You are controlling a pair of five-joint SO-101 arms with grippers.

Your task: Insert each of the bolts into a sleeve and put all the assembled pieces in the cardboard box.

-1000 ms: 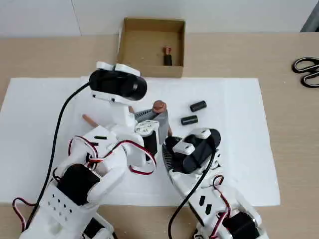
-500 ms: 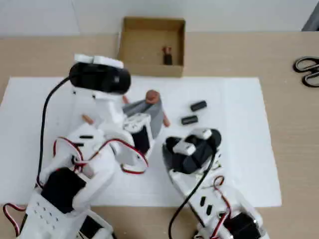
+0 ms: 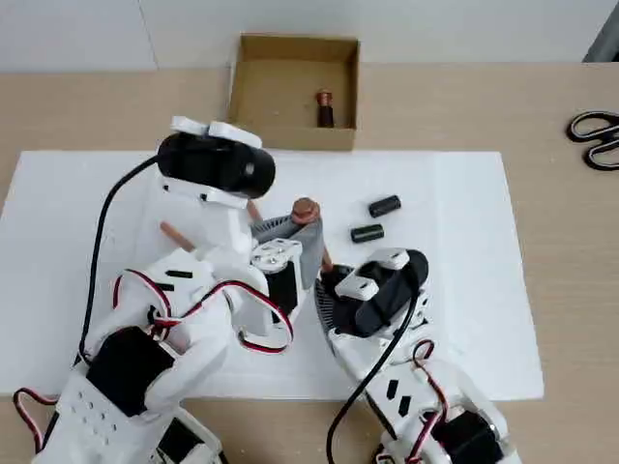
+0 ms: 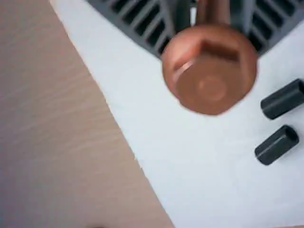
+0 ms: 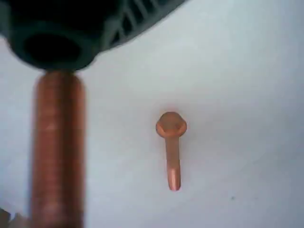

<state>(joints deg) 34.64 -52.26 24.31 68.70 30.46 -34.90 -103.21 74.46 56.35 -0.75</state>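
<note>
Copper bolt (image 4: 209, 71) lining up with its sleeve (image 5: 52, 45).
Your left gripper (image 3: 296, 230) is pinching the bolt, shank pointing straight at the sleeve your right gripper (image 3: 326, 283) is clamping just beside; the cardboard box (image 3: 290, 50) is sitting beyond.

Two arms lean in, their gripper tips close together.
The left arm (image 3: 184, 319) bends forward, its left gripper (image 3: 302, 230) clamped on a bolt (image 3: 308, 208). The right arm (image 3: 387, 338) is folded low, and its right gripper (image 3: 326, 290), just beside the left one, is closed around a sleeve (image 5: 50, 47).
</note>
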